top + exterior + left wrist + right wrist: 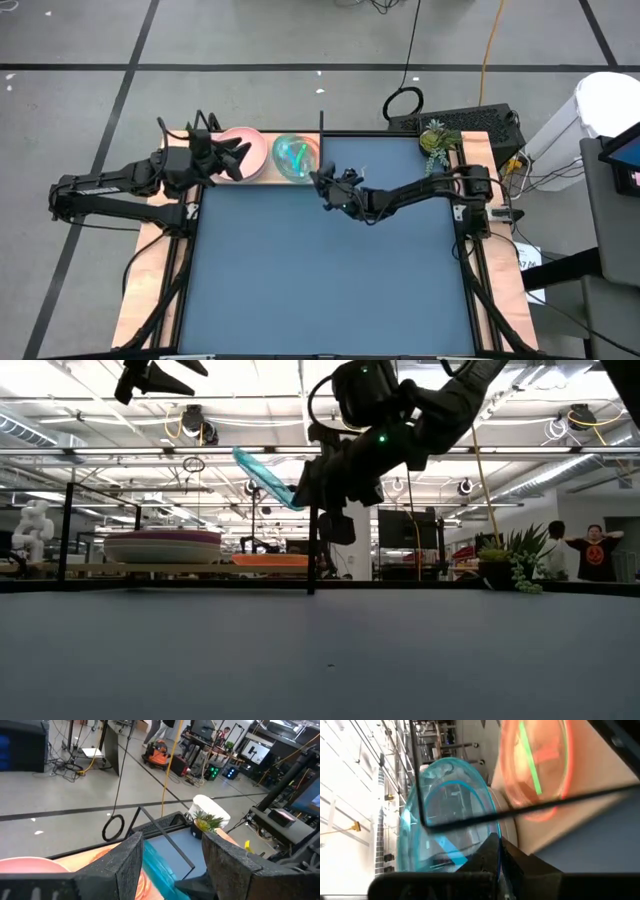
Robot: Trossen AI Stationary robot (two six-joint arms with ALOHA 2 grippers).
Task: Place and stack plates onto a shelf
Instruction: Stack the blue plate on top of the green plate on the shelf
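While carried over the near edge of the shelf (262, 178), held tilted well clear of the board. Shelf noted ahead of the right gripper (322, 183), along the far side of the table (330, 270), its black corner post (312, 550) just beside the fingers. Pink stack of large plates (240, 150) seen on the half of the board farther from the right gripper, directly under the left gripper (222, 157). Smaller stack (270, 561), orange rim showing, seen on the nearer half, just ahead of and below the right gripper. Teal plate (262, 477) found clamped by its rim in the closed right fingers, face sloping down toward them, its free edge reaching out over the smaller stack. No contact yet between teal plate and stack in the low view.

Left gripper found spread apart and empty, hovering above the pink stack.

Judged: right arm the nearer and the one at work; next move to turn on levelling the teal plate and lowering it forward onto the smaller stack, clear of the post.
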